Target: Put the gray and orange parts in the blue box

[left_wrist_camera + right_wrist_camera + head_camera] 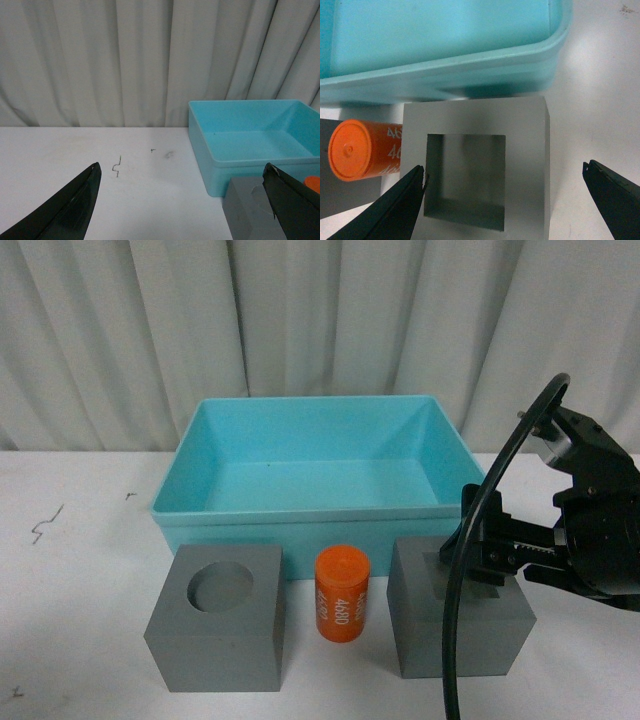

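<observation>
Gray parts number two, the round-recess cube point(215, 618) and the square-recess cube point(500, 630), with one orange cylinder point(342, 595) upright between them on the white table point(80, 540), all just in front of the single blue box point(300, 535). Over the square-recess cube the right gripper point(504, 170) hangs with jaws spread wide, clasping nothing. The left gripper point(182, 167) is equally wide and empty.

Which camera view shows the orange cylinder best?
The front view: the orange cylinder stands whole and upright, its 4680 print readable. The right wrist view shows its top and part of its side; the gray cube with the square recess hides the rest. The left wrist view shows only an orange sliver.
</observation>
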